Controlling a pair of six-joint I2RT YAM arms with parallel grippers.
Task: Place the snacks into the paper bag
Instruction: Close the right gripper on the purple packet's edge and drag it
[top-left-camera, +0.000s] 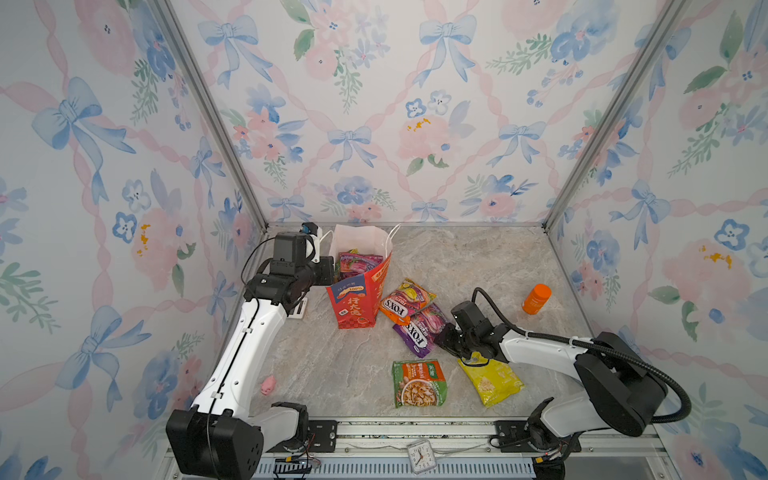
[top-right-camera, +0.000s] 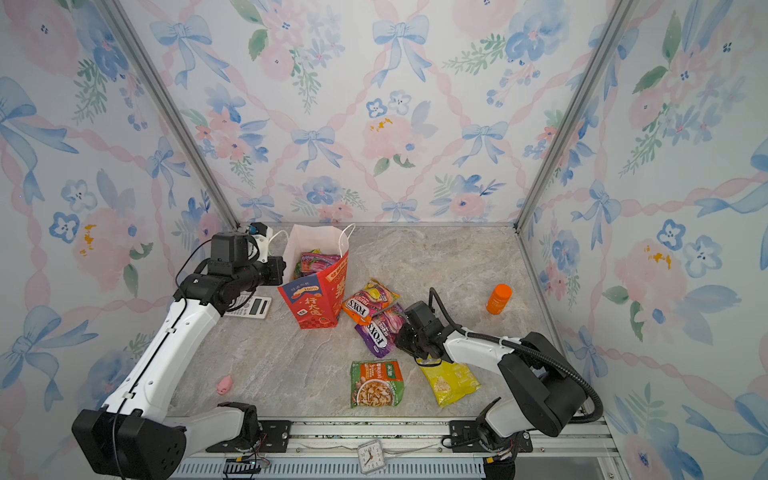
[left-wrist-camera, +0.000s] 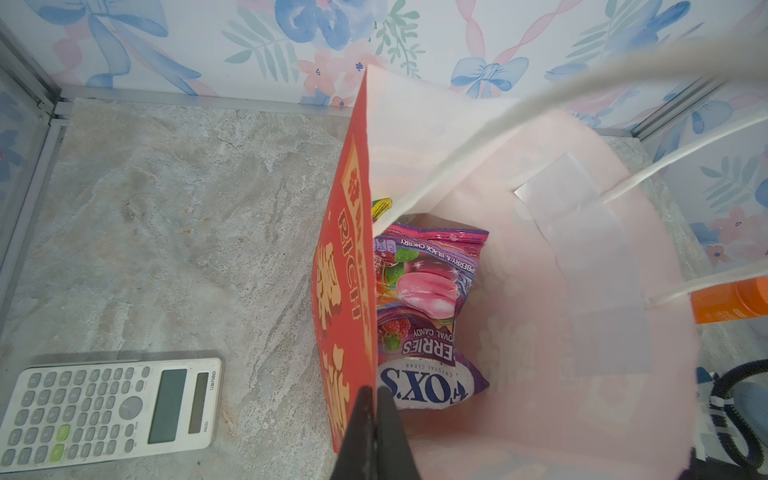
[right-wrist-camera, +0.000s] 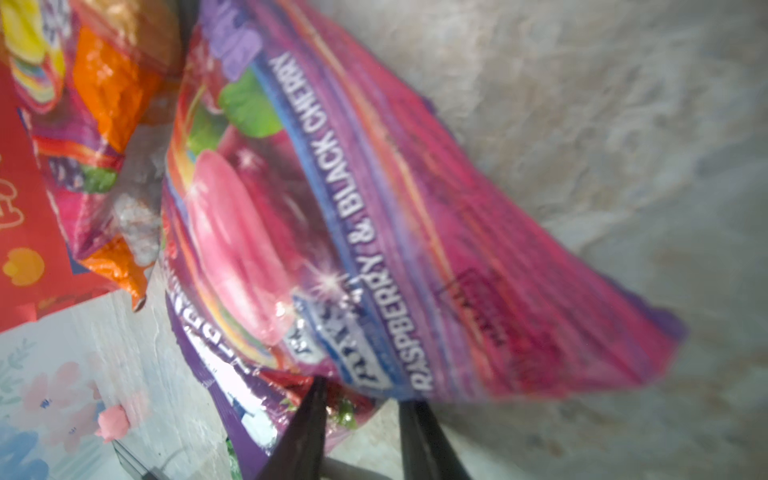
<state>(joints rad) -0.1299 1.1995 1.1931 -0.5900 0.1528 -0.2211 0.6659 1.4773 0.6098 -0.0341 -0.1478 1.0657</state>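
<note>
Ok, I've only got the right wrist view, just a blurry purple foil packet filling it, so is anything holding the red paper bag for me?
Observer: Yes, the left gripper is shut on the side rim of the tall red paper bag, which stands upright with its mouth open.
Operator: Anything inside it?
Observer: A purple FOX'S foil packet lies in it, with a yellow-green packet showing a corner behind.
Operator: What's left on the table?
Observer: Four: the purple packet at the right gripper, an orange packet beside the bag, then a green packet and a yellow packet nearest the camera.
</note>
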